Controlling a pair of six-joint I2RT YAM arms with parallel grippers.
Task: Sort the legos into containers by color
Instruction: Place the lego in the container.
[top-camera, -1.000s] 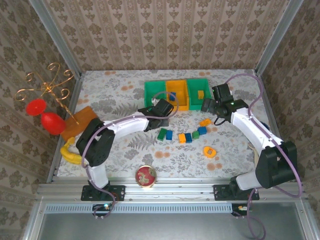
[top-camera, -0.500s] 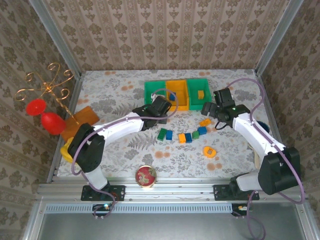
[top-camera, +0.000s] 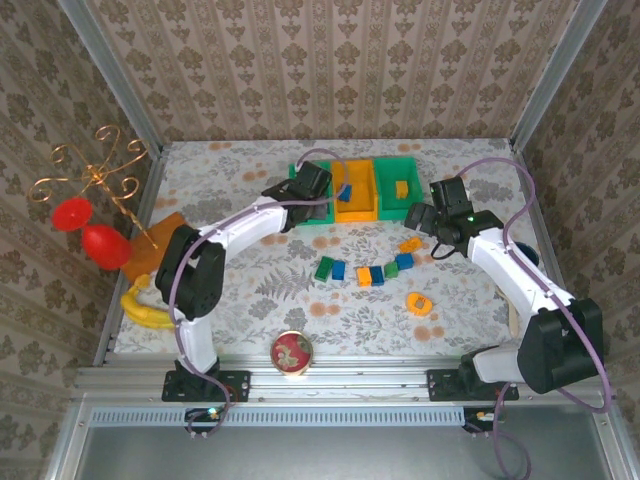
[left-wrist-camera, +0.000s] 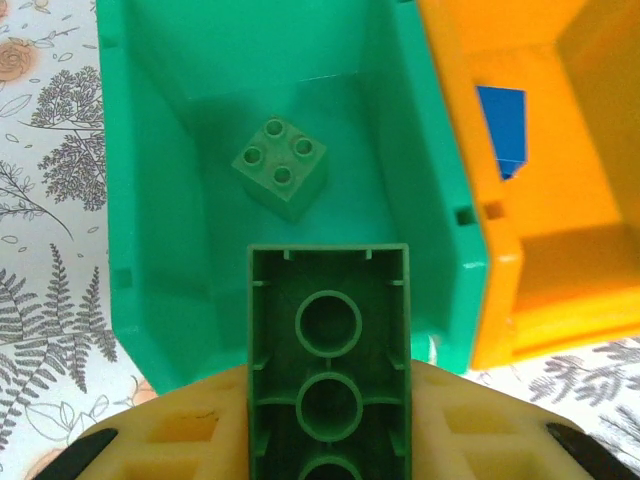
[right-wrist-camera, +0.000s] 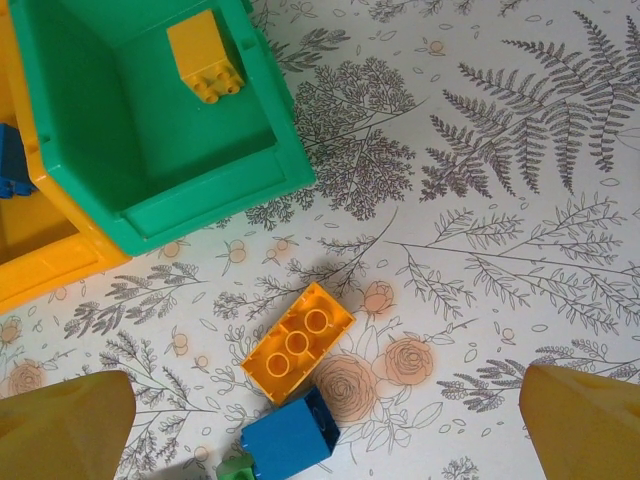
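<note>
The left gripper (top-camera: 308, 184) has swung from mid-surface back to the bins. It now hangs over the left green plastic bin (left-wrist-camera: 160, 250), clamped on a long green lego brick (left-wrist-camera: 328, 340). That puts the brick above its matching bin, where a small green brick (left-wrist-camera: 281, 178) already lies, so release looks next. The right gripper (top-camera: 420, 217), spread wide and empty, still hovers by the right green bin (right-wrist-camera: 190, 170), near an orange-yellow brick (right-wrist-camera: 297, 342) on the surface. The held brick's near end is cut off in the wrist view, and from above the gripper covers much of that bin.
</note>
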